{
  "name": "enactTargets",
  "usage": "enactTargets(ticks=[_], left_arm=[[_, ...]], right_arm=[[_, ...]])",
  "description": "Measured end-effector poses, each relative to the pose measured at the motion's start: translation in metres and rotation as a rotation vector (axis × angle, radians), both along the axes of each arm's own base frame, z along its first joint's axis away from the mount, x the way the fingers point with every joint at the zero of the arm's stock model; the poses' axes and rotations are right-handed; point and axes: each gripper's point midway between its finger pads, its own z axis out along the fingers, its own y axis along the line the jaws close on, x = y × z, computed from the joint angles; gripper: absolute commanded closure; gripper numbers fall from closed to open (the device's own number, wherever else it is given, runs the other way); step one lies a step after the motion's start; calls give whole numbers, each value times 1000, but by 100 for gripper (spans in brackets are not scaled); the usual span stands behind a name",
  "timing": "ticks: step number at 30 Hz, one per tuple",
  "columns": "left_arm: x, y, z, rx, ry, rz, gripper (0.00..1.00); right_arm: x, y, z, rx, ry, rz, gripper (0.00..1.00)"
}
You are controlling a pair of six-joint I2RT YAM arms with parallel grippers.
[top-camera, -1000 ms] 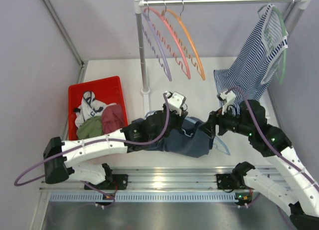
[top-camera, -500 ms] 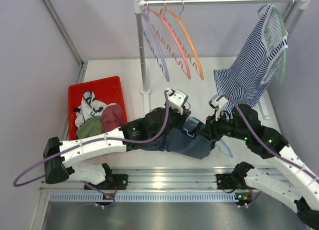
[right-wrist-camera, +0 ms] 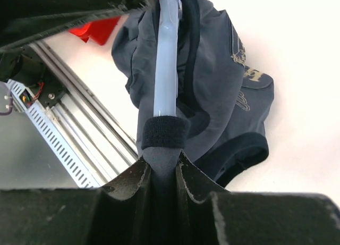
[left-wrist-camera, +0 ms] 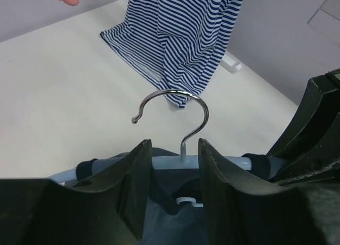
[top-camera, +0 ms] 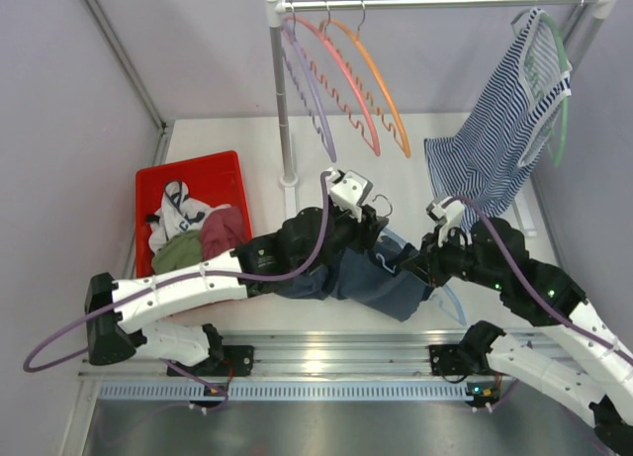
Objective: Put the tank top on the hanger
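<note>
Opened since the earlier frame: left tool point(left-wrist-camera: 172, 149), released astride the hanger point(left-wrist-camera: 223, 160) hook point(left-wrist-camera: 183, 101). Right tool point(right-wrist-camera: 163, 162) is clenched on the tank top point(right-wrist-camera: 212, 69) strap, drawn over the hanger to seat it, near edge of desk point(top-camera: 237, 135).

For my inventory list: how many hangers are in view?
5. Purple hanger, pink hanger and orange hanger hang on the rail; the green hanger, at its right end, carries the striped top; the light-blue hanger is inside the tank top. Others may be hidden.
</note>
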Motion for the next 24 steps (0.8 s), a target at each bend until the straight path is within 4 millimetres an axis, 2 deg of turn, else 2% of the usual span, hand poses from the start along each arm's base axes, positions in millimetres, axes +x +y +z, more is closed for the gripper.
enactTargets(ticks=[6, 11, 15, 20, 24], left_arm=[[-4, 10, 15, -31, -9, 0, 51], [-10, 29, 27, -62, -13, 9, 47], [-13, 39, 8, -31, 4, 15, 45], [-9, 36, -32, 47, 50, -8, 44], [-4, 31, -54, 77, 91, -37, 44]], right_arm=[[-6, -14, 0, 3, 7, -55, 100], [-9, -22, 2, 15, 13, -92, 100], [-13, -26, 8, 31, 15, -104, 100], [-17, -30, 16, 48, 8, -112, 100], [-20, -33, 19, 51, 11, -118, 100]])
